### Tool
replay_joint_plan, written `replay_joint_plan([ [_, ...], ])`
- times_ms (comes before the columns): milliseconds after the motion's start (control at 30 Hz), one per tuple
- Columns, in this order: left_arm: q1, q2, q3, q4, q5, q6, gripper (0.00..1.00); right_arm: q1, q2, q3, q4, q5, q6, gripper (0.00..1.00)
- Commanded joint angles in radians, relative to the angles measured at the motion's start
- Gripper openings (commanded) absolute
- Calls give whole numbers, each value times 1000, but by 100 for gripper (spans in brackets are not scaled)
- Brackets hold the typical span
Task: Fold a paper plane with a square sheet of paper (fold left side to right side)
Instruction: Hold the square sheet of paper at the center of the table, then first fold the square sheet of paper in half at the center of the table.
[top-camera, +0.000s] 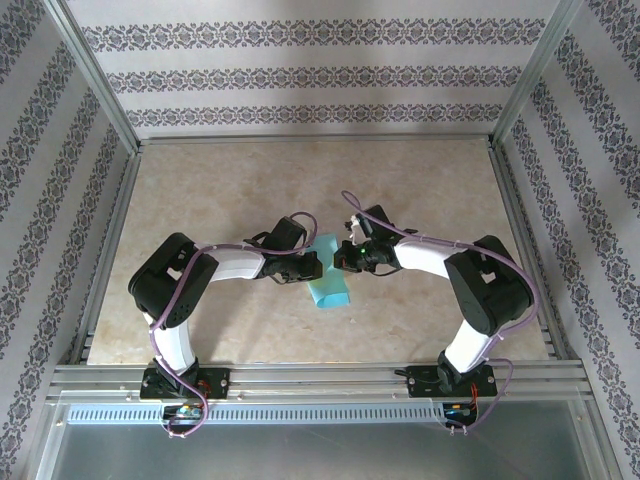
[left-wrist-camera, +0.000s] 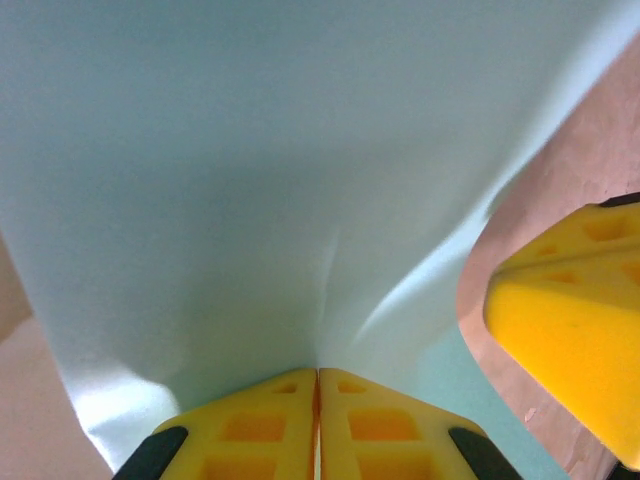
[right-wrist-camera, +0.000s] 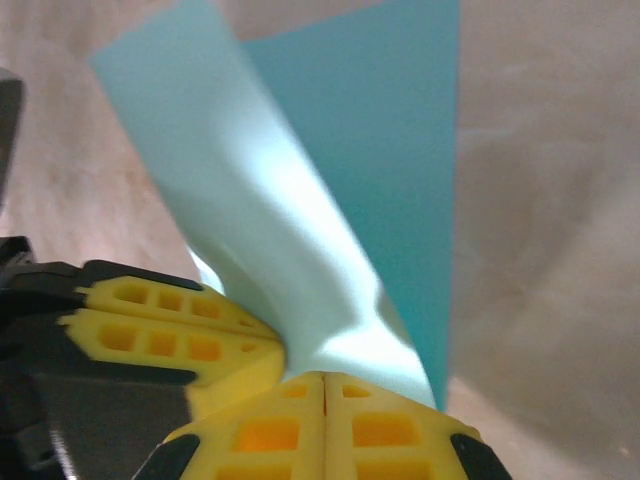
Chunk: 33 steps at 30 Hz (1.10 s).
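The cyan square sheet of paper (top-camera: 331, 290) lies mid-table, one side lifted and curled over between both grippers. My left gripper (top-camera: 312, 263) reaches in from the left and my right gripper (top-camera: 345, 258) from the right, almost touching. In the left wrist view the pale paper (left-wrist-camera: 250, 150) spreads up from my left gripper (left-wrist-camera: 318, 373), shut on its edge, with a small crease at the tips. The right arm's yellow fingers (left-wrist-camera: 570, 320) sit close by. In the right wrist view my right gripper (right-wrist-camera: 325, 378) is shut on the curled paper (right-wrist-camera: 250, 200), beside the left arm's fingers (right-wrist-camera: 170, 335).
The beige marbled tabletop (top-camera: 250, 190) is ringed by aluminium rails (top-camera: 320, 375) and patterned walls. Both arm bases are bolted at the near edge, with cables looping along the arms. Bare table surrounds the paper on all sides.
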<state>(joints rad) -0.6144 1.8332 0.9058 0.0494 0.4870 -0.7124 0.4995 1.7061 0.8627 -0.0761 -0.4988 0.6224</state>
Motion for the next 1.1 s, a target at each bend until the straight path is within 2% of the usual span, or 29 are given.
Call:
replay_joint_plan([
  [0, -7, 35, 1, -66, -28, -9, 10, 1, 24, 40, 56, -47, 29, 0],
  [300, -7, 38, 5, -68, -21, -5, 10, 20, 157, 137, 102, -51, 50, 0],
  [467, -7, 38, 4, -72, -11, -3, 10, 20, 201, 151, 77, -10, 46, 0],
  [733, -10, 19, -16, -89, 16, -11, 10, 11, 232, 130, 16, 57, 36, 0],
  [1067, -49, -46, -113, -123, 57, -42, 11, -7, 253, 117, 5, 71, 37, 0],
])
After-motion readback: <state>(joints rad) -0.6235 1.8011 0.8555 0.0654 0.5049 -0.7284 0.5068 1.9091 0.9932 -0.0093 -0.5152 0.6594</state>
